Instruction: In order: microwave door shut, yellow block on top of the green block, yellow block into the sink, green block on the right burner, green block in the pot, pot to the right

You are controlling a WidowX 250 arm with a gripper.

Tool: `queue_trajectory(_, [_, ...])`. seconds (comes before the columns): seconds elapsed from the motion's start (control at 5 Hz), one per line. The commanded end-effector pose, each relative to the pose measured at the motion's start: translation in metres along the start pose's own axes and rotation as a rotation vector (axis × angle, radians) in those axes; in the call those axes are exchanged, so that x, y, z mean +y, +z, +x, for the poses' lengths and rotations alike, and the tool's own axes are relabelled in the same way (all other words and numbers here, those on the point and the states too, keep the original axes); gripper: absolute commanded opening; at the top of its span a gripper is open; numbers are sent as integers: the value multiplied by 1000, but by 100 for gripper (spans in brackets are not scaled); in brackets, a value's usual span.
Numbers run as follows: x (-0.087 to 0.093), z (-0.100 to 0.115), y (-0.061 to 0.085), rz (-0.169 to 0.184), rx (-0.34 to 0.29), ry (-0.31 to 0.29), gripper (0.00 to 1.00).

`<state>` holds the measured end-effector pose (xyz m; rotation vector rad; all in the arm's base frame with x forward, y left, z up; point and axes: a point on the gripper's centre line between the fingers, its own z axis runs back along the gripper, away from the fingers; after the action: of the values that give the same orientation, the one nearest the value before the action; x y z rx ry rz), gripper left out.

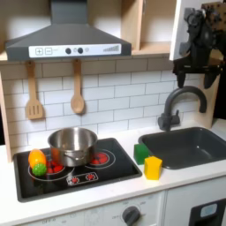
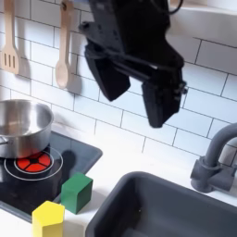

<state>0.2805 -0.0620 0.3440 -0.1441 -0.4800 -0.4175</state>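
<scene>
- The gripper is seen raised high over the counter in the second exterior view, its two black fingers spread wide apart, nothing held and nothing touched.
- In the first exterior view the gripper is found at the upper right, above the faucet.
- The yellow block is placed on the white counter just left of the sink, at its near corner.
- The green block is set just behind the yellow block, touching or nearly touching it, between the cooktop and the sink.
- The pot is seen at the back of the cooktop, between the two red rings.
- The right burner is left partly uncovered, right of the pot.
- Rounded toy fruit is seen on the left ring.
- Two wooden utensils are hung on the tiled wall.
- Small controls are visible on the range hood, but no writing can be read.
</scene>
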Motion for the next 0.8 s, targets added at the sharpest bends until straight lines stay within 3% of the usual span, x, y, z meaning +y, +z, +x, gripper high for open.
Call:
queue_trajectory(0.0, [14,24,-11,19,-10,17,100])
queue_trajectory(0.6, [41,47,-21,55,-22,69,100])
